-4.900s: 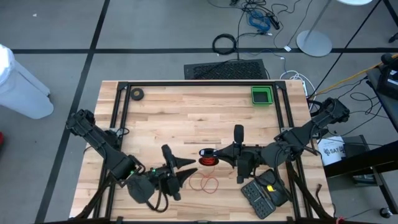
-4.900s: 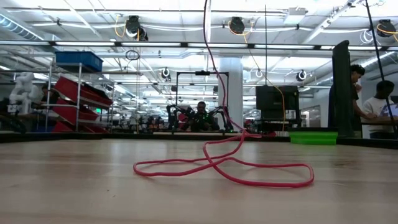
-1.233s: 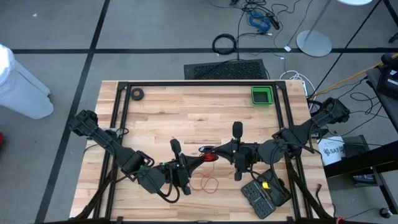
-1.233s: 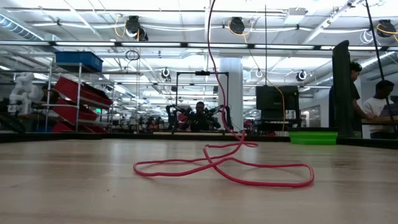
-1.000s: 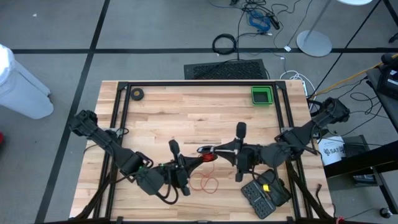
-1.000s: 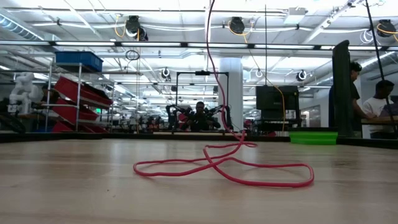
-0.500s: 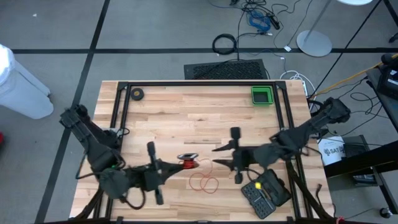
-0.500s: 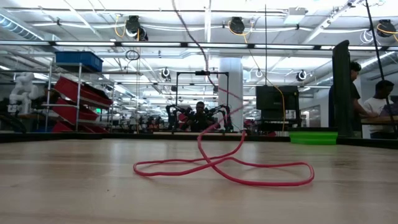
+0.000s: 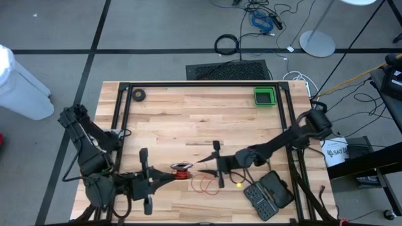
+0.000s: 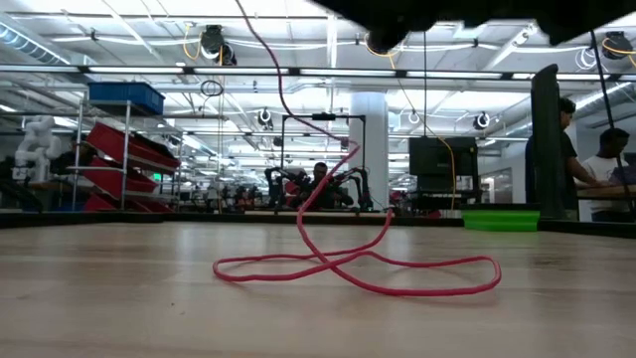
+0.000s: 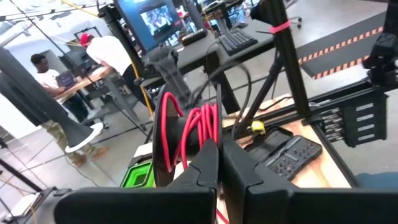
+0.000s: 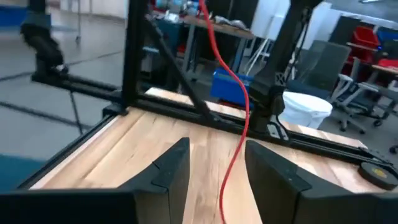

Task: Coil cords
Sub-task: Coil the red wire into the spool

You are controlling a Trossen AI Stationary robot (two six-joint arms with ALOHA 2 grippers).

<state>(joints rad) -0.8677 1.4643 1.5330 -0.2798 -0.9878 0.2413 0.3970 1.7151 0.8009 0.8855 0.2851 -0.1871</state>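
Observation:
My left gripper (image 9: 171,174) hovers near the table's front left, shut on the small black reel (image 9: 183,168) wound with red cord (image 11: 198,127). From the reel the thin red cord (image 10: 298,109) drops to loose loops (image 9: 206,184) lying on the table (image 10: 378,270). My right gripper (image 9: 202,161) stands open just right of the reel, pointing toward the table's left. In the right wrist view the cord (image 12: 239,106) runs between its spread fingers (image 12: 217,174); I cannot tell if it touches them. My left gripper pinches the reel at its near rim (image 11: 211,140) between its two shut fingertips. The fingers lie about level and point toward the table's right. The reel is lifted clear of the table, and the cord hangs from it down to the slack loops.
A green bin (image 9: 264,96) sits at the far right and a small black ring roll (image 9: 138,95) at the far left. A black keypad-like case (image 9: 269,193) lies at the near right, and a small yellow item (image 9: 239,185) is on my right arm near its wrist. Black frame rails (image 9: 201,84) border the table.
My right gripper has opened and let go, then followed toward the table's left. My left gripper has carried the reel toward the left and near edge. The rising stretch of cord has swung left with it; the loops on the table stayed put.

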